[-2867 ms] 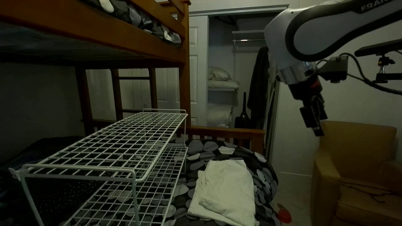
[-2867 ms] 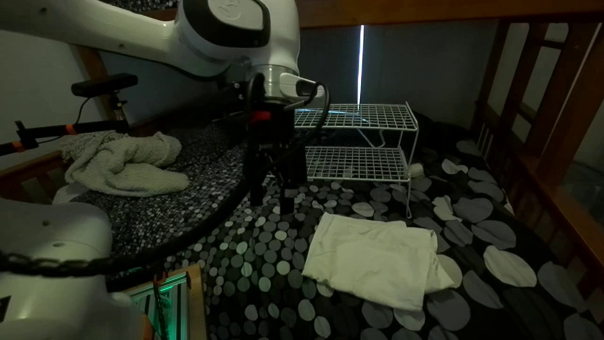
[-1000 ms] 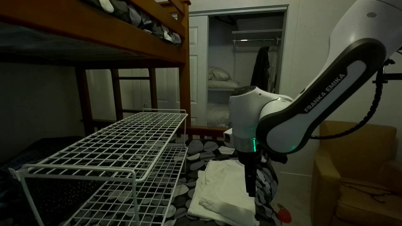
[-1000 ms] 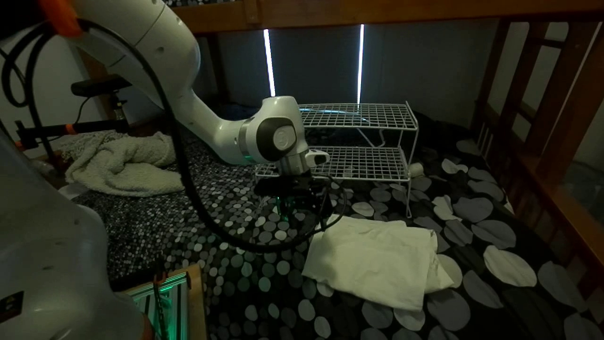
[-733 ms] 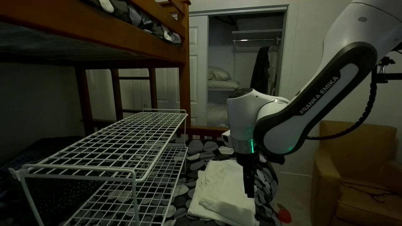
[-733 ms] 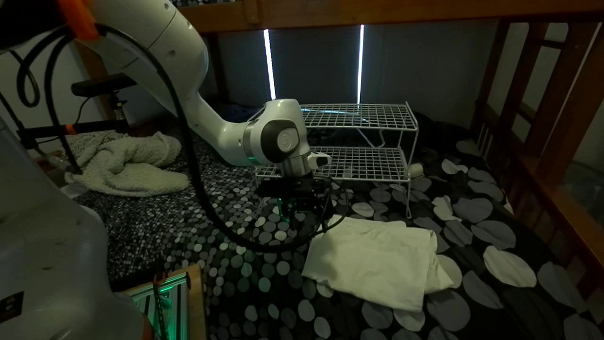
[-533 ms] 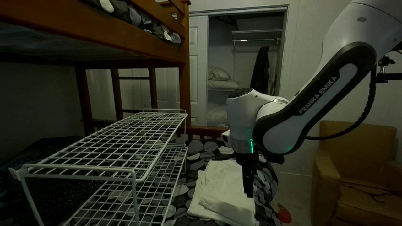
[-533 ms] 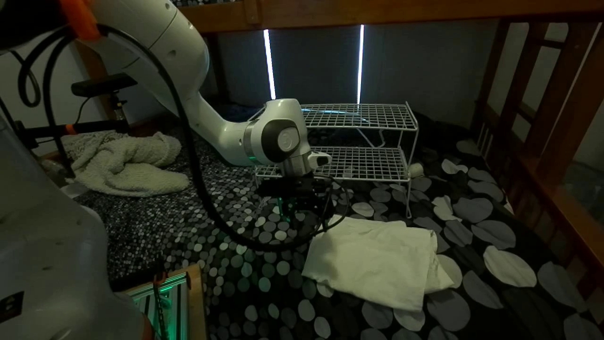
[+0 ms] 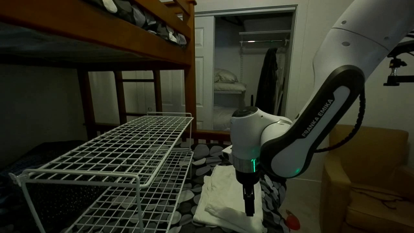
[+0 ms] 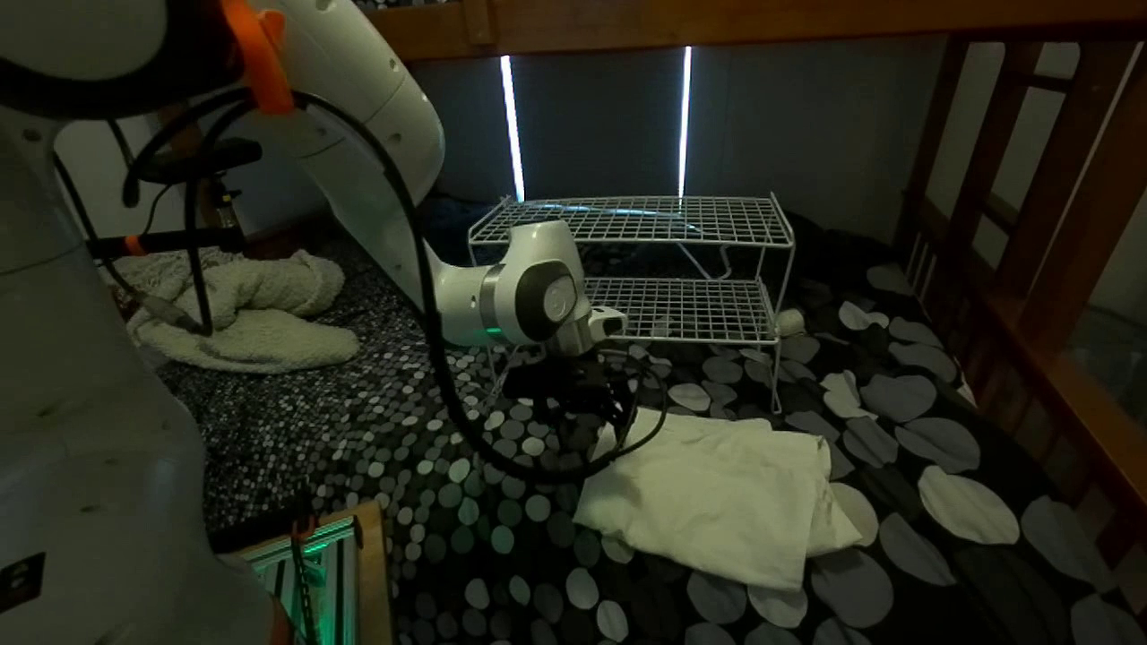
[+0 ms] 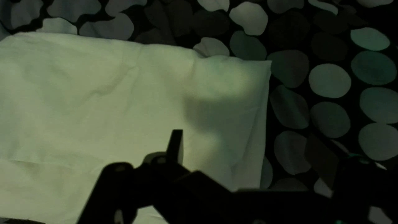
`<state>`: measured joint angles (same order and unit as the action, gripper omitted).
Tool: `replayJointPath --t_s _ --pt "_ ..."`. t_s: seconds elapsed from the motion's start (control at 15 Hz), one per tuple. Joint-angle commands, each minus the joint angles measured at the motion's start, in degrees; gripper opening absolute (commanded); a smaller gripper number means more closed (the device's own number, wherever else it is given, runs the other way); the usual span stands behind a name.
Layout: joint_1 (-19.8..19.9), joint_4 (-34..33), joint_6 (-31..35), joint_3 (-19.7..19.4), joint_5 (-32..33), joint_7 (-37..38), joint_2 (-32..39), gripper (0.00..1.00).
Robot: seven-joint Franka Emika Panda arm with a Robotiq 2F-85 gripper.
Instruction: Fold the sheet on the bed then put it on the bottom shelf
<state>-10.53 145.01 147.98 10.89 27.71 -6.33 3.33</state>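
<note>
Judging by how things lie, the folding part of the task looks largely done: the cream sheet lies on the bed as a flat, layered rectangle, its upper layers a little askew so that a lower one shows along a side. Whether another fold is wanted cannot be told. The placing is left: the sheet is not yet on the bottom shelf of the white wire rack, which stands near it on the bed.

The end effector points down at an edge of the sheet, its fingers wide apart with nothing clamped between them. In the wrist view they straddle that edge, one over the sheet, the other over the dotted cover. Whether either touches cloth cannot be made out. Gripping this edge is probably the step in hand.
</note>
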Motion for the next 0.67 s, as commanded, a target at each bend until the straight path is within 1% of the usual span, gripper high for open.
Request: replayJointPath --t_s 0.0,0.2,0.27,0.6 --pt "-0.8 -2.2 3.2 -1.2 7.1 4.2 5.5 1.00" --pt "-1.9 -3.7 4.2 -2.5 12.7 9.1 8.2 1.00" --pt "-1.6 -4.3 4.7 -2.3 14.7 10.8 9.3 1.00" --pt "-3.2 -7.2 5.4 -3.0 21.8 19.5 14.3 1.00"
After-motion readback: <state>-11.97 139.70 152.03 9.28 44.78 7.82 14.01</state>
